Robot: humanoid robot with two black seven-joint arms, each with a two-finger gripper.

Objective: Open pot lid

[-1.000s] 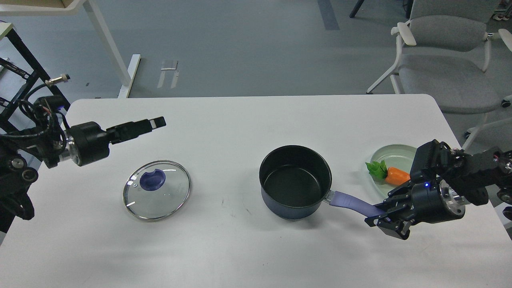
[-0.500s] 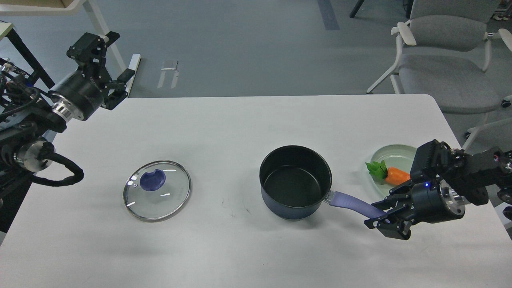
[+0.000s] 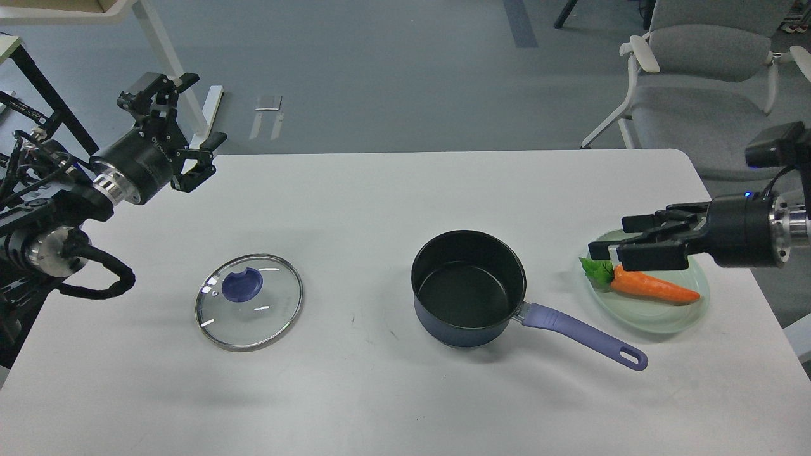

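Note:
The pot [image 3: 467, 288], a dark blue saucepan with a black inside, stands uncovered at the table's middle right. Its lavender handle [image 3: 583, 335] points to the front right and lies free. The pot lid [image 3: 248, 301], clear glass with a purple-blue knob [image 3: 242, 284], lies flat on the table to the pot's left, apart from it. My left gripper [image 3: 204, 107] is open and empty, raised over the table's back left corner. My right gripper [image 3: 611, 239] is open and empty, hovering above the plate's left edge, behind the handle.
A pale green plate [image 3: 659, 320] with a toy carrot [image 3: 652, 286] sits at the table's right edge [image 3: 728, 221]. A grey chair [image 3: 703, 107] stands behind the table on the right. A white table leg [image 3: 171, 69] is at the back left.
My right gripper has let go of the pot handle and moved up and back to above the plate. My left arm swung from above the lid to the back left corner.

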